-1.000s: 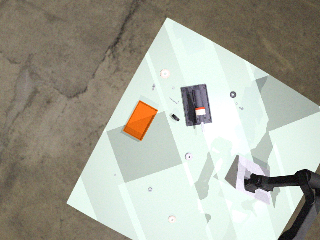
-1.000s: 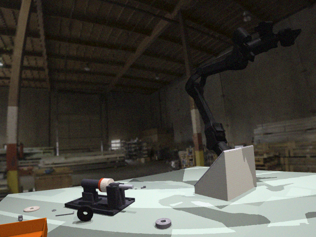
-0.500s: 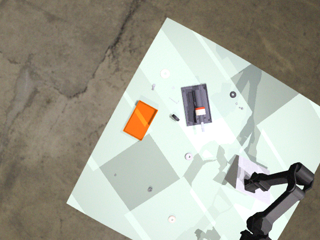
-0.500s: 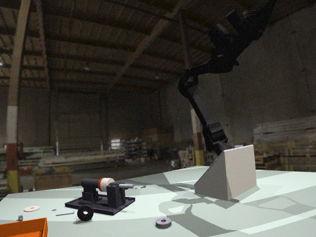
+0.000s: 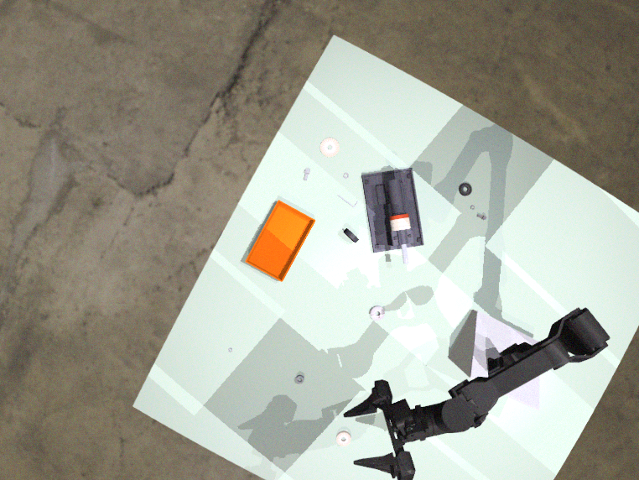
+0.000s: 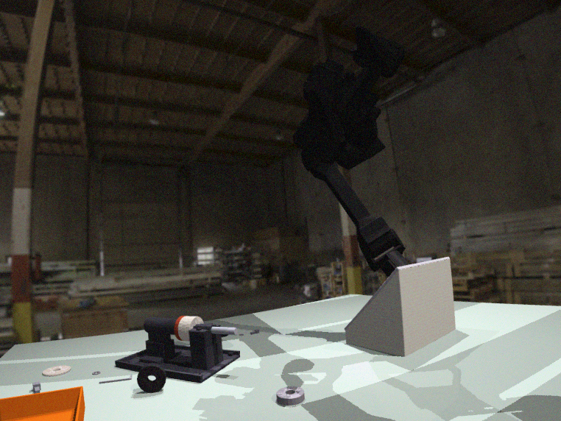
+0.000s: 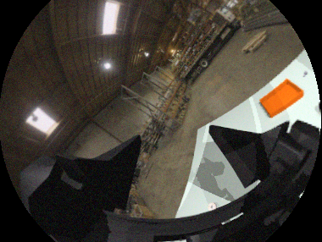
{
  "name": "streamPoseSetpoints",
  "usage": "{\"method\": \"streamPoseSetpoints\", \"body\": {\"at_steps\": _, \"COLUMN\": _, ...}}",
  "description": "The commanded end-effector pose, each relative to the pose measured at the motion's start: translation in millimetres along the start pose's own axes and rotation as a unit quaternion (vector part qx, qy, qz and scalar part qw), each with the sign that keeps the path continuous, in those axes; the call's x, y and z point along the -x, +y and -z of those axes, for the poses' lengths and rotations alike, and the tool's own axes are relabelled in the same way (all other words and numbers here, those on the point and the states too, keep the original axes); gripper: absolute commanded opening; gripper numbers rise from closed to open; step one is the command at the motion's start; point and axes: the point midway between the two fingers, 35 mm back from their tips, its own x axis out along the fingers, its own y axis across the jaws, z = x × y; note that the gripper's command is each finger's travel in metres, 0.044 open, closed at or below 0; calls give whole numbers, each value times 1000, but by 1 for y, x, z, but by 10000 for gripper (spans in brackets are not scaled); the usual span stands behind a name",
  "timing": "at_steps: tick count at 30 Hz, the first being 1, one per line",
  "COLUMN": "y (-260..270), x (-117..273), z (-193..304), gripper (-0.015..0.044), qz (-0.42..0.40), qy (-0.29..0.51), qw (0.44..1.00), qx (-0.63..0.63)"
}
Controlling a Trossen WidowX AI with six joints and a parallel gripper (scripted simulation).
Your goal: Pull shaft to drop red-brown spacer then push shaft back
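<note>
The red-brown spacer [image 5: 398,216] [image 6: 177,327] sits on the shaft, right against the big dark housing block [image 5: 394,190] [image 6: 158,325]. White spacer material [image 5: 400,224] [image 6: 190,327] lies beside it, between it and the smaller support; how many pieces it is cannot be told. The pale shaft [image 5: 405,253] [image 6: 224,330] sticks out past the support at the front end of the fixture. My gripper [image 5: 350,438] [image 7: 175,134] is open and empty, raised high above the table and well away from the fixture. In the exterior view it is dark against the background.
An orange tray [image 5: 281,240] [image 6: 40,408] [image 7: 281,98] lies left of the fixture. A black ring [image 6: 142,379] stands on edge between them. A grey ring [image 5: 372,313] [image 6: 290,401] lies in front. A white disc [image 5: 323,148] [image 6: 56,371] lies behind the tray. The arm's wedge base [image 6: 425,303] is at the right.
</note>
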Motion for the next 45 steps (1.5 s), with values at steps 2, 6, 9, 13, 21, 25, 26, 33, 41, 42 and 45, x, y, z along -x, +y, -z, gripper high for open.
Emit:
{"method": "streamPoseSetpoints", "body": {"at_steps": 2, "y": -85, "x": 2, "z": -12, "gripper": 440, "qz": 131, "qy": -30, "qw": 991, "qx": 16}}
{"method": "streamPoseSetpoints", "body": {"at_steps": 6, "y": -152, "x": 16, "z": -23, "gripper": 440, "qz": 239, "qy": -50, "qw": 969, "qx": 27}}
{"method": "streamPoseSetpoints", "body": {"at_steps": 9, "y": -201, "x": 33, "z": -29, "gripper": 440, "qz": 321, "qy": -60, "qw": 945, "qx": 34}}
{"method": "streamPoseSetpoints", "body": {"at_steps": 13, "y": -262, "x": 66, "z": -33, "gripper": 440, "qz": 428, "qy": -64, "qw": 901, "qx": 42}}
{"method": "streamPoseSetpoints", "body": {"at_steps": 21, "y": -355, "x": 160, "z": -22, "gripper": 440, "qz": 629, "qy": -44, "qw": 774, "qx": 50}}
{"method": "streamPoseSetpoints", "body": {"at_steps": 25, "y": -383, "x": 213, "z": -11, "gripper": 440, "qz": 714, "qy": -22, "qw": 698, "qx": 49}}
{"method": "streamPoseSetpoints", "body": {"at_steps": 26, "y": -386, "x": 220, "z": -9, "gripper": 440, "qz": 725, "qy": -19, "qw": 687, "qx": 49}}
{"method": "streamPoseSetpoints", "body": {"at_steps": 33, "y": -388, "x": 218, "z": -10, "gripper": 440, "qz": 728, "qy": -18, "qw": 684, "qx": 49}}
{"method": "streamPoseSetpoints", "body": {"at_steps": 41, "y": -388, "x": 219, "z": -10, "gripper": 440, "qz": 728, "qy": -18, "qw": 684, "qx": 49}}
{"method": "streamPoseSetpoints", "body": {"at_steps": 42, "y": -388, "x": 219, "z": -10, "gripper": 440, "qz": 728, "qy": -18, "qw": 684, "qx": 49}}
{"method": "streamPoseSetpoints", "body": {"at_steps": 45, "y": -388, "x": 219, "z": -10, "gripper": 440, "qz": 728, "qy": -18, "qw": 684, "qx": 49}}
